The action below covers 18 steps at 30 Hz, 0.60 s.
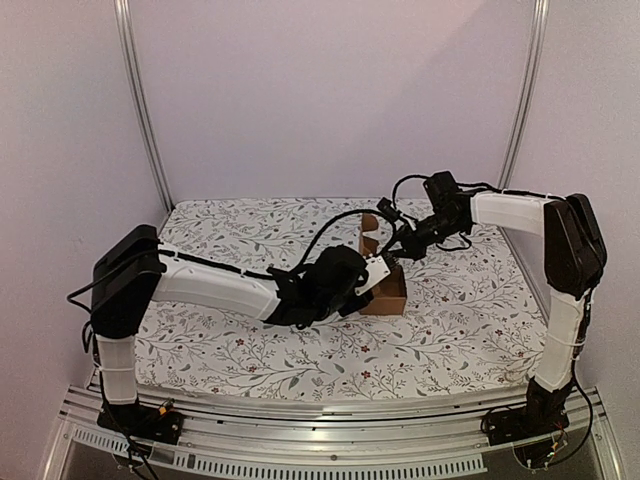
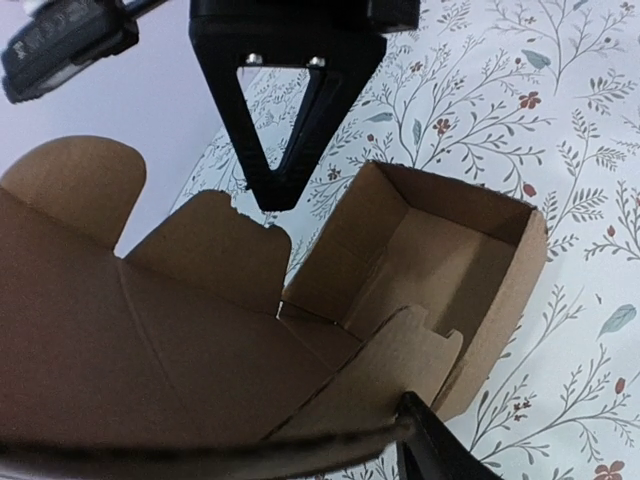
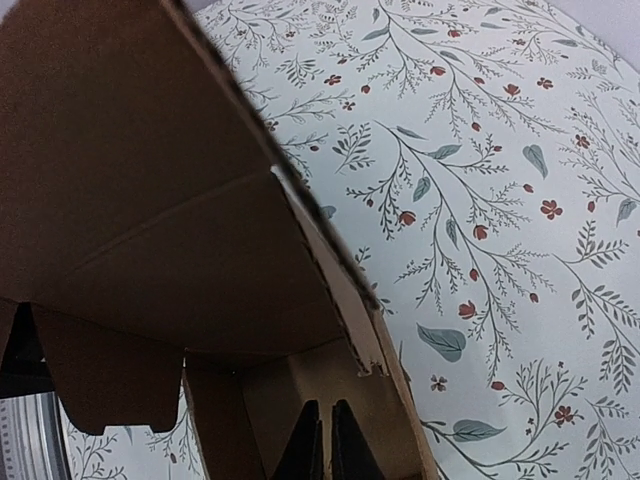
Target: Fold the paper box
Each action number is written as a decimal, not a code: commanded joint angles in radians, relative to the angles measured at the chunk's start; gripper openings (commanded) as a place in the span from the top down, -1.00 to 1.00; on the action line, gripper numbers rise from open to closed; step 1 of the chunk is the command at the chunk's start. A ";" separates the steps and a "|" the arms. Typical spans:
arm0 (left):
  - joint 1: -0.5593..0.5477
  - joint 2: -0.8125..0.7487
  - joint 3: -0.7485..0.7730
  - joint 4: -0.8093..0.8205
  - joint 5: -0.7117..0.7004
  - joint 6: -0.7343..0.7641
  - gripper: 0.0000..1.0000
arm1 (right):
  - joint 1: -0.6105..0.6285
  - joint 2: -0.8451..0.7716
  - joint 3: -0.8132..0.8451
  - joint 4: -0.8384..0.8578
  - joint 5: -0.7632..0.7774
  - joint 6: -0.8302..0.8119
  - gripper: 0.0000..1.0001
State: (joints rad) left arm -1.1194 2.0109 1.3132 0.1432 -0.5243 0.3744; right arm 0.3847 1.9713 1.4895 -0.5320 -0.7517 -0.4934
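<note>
1. Top external: left gripper [image 1: 372, 282] sits against the left side of the paper box [image 1: 388, 292]. Left wrist view shows only one finger [image 2: 435, 455], lying on a near flap; grip undetermined.
2. Box stands mid-table on floral cloth [image 1: 470, 310], half folded, cavity open, flaps raised.
3. Over it, right gripper [image 3: 322, 445] is closed, tips at a flap's upper edge; pinch undetermined.
</note>
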 commanded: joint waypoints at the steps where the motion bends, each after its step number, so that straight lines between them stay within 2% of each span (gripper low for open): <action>1: -0.030 0.042 0.042 -0.003 -0.026 0.006 -0.07 | -0.012 -0.002 -0.022 0.003 -0.029 -0.016 0.90; 6: -0.046 0.079 0.081 -0.004 -0.062 0.023 -0.07 | -0.027 0.000 -0.033 0.007 -0.062 -0.013 0.88; 10: -0.046 0.074 0.076 -0.004 -0.062 0.021 -0.07 | -0.034 -0.013 -0.029 0.018 -0.049 -0.022 0.58; 18: -0.029 0.028 0.043 0.002 -0.043 -0.003 -0.08 | -0.034 0.021 0.045 0.027 -0.050 -0.011 0.12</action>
State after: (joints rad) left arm -1.1545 2.0758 1.3743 0.1440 -0.5747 0.3912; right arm 0.3523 1.9713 1.4826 -0.5179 -0.7902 -0.5064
